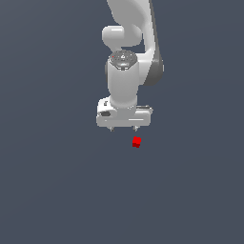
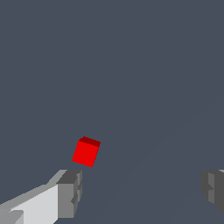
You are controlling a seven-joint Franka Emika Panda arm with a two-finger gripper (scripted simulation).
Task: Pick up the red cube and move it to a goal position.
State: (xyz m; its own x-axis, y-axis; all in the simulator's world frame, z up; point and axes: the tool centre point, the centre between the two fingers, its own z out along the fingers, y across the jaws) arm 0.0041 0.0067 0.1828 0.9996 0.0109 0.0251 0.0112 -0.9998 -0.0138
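The red cube [image 1: 137,142] is a tiny plain red block on the dark grey surface, just below my gripper [image 1: 123,129] in the exterior view and slightly toward that view's right. In the wrist view the red cube [image 2: 86,152] lies beyond one grey fingertip [image 2: 70,192], just inside the edge of the gap between the two fingers. The other fingertip [image 2: 213,189] shows at the frame's edge. My gripper [image 2: 142,190] is open wide and holds nothing.
The white arm [image 1: 128,57] rises above the gripper toward the top of the exterior view. The surface [image 1: 57,181] is a uniform dark grey with no other objects or edges in view.
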